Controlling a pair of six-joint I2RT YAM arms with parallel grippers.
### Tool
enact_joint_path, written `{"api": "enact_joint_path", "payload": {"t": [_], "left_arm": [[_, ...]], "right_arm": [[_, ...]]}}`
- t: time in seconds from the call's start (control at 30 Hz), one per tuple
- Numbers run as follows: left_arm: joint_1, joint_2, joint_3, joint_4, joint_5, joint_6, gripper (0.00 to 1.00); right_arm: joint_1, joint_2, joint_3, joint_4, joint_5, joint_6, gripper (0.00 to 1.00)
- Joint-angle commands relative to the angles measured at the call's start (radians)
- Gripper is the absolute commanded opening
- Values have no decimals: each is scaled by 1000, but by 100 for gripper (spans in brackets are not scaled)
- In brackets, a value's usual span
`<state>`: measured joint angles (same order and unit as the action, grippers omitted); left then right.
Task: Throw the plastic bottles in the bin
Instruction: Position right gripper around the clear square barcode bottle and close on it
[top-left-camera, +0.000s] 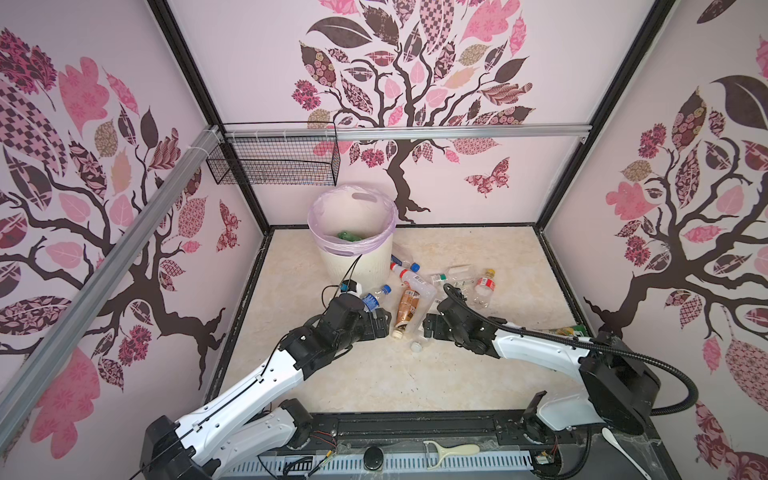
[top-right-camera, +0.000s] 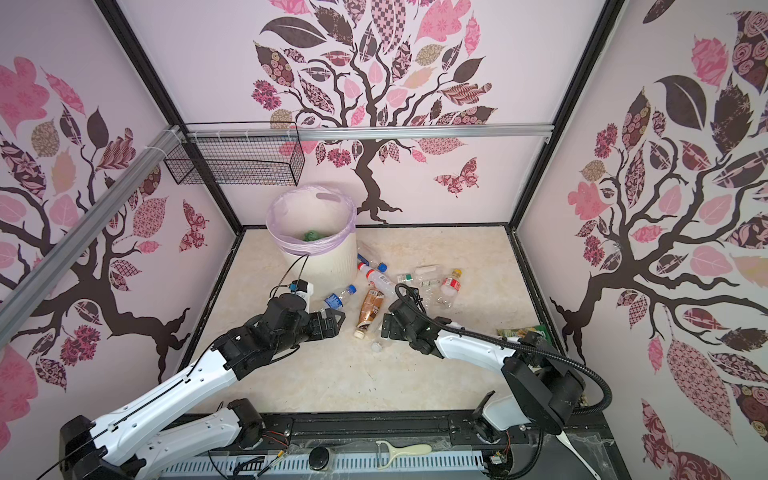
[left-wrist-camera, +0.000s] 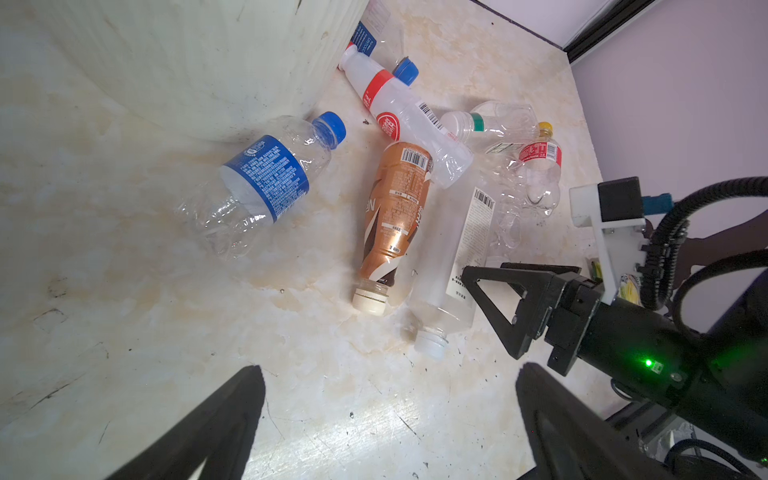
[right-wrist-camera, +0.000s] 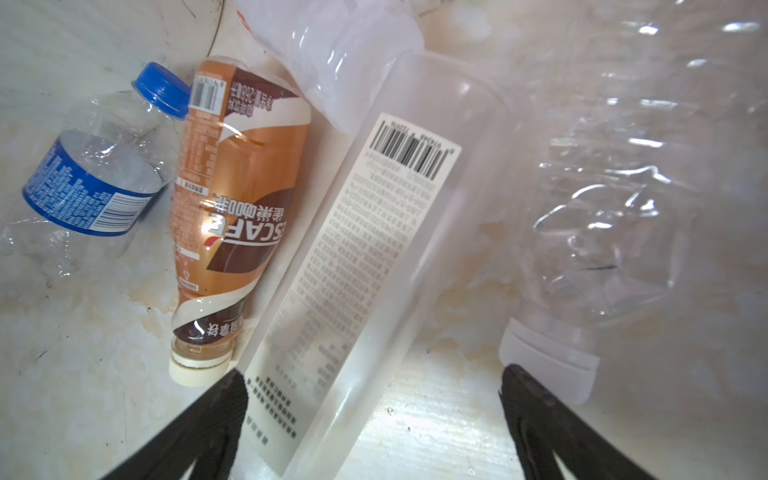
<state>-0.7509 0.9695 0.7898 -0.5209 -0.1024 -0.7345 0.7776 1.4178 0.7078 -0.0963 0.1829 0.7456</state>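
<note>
Several loose bottles (top-left-camera: 409, 307) beside bin (top-left-camera: 374, 262)

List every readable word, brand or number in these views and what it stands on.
"SCAFE", start hidden: brown-labelled plastic bottle with cream cap, seen upside down.
"雀巢咖啡": same label.
Blue label on the clear blue-capped bottle: too small.
White barcode label on the clear straight-sided bottle: too small.
Red label on the yellow-capped clear bottle: blurred.

White-shelled left arm (top-left-camera: 245, 386) and right arm (top-left-camera: 536, 347), black joints, black triangular fingers (left-wrist-camera: 241, 399), ribbed black hose (left-wrist-camera: 665, 249), green status light (left-wrist-camera: 648, 363)
</note>
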Motion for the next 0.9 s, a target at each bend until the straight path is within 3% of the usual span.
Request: {"api": "enact_joint_path", "payload": {"t": [0.0, 0.53, 0.87], "left_arm": [[-3, 5, -26, 20, 6, -4, 98], [-3, -11, -43, 19, -5, -9, 98], [-3, 28, -40, 40, 1, -6, 99]], "right_arm": [[24, -28, 11, -18, 6, 24, 97], [87, 130, 61, -4, 34, 33, 98], [86, 35, -15, -27, 97, 6, 93]]}}
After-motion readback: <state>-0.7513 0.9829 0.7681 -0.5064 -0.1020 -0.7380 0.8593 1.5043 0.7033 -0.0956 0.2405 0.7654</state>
